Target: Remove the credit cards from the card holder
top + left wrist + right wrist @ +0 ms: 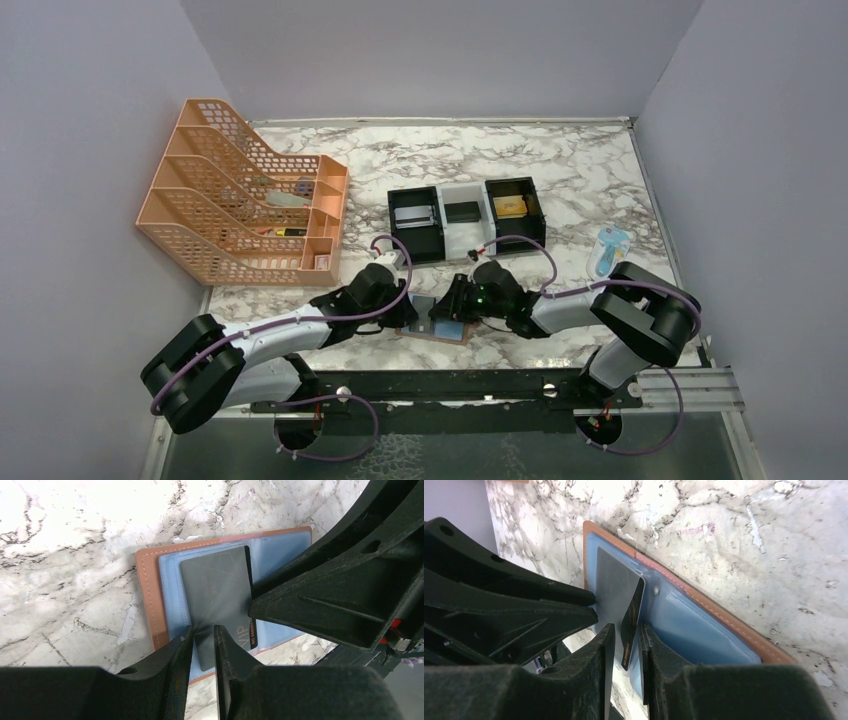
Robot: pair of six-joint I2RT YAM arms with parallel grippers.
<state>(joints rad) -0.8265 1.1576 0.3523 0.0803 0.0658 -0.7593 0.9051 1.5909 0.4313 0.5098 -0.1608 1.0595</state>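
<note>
The tan card holder [450, 330] lies open near the table's front edge, its light-blue lining up [145, 595] [719, 617]. A black credit card [215, 590] [616, 585] sticks partly out of a blue pocket, one corner raised. My left gripper [412, 312] [203, 640] has its tips down on the card's left edge, with a narrow gap between the fingers. My right gripper [452, 305] [626, 640] straddles the card's other edge and a blue leaf. Marble shows through beside the card. No other card shows in the holder.
A black-and-white three-compartment tray [466, 240] stands behind the holder. An orange mesh file rack [230, 190] fills the back left. A blue-and-white object [608, 248] lies at the right by the wall. The arms' mounting rail runs just in front of the holder.
</note>
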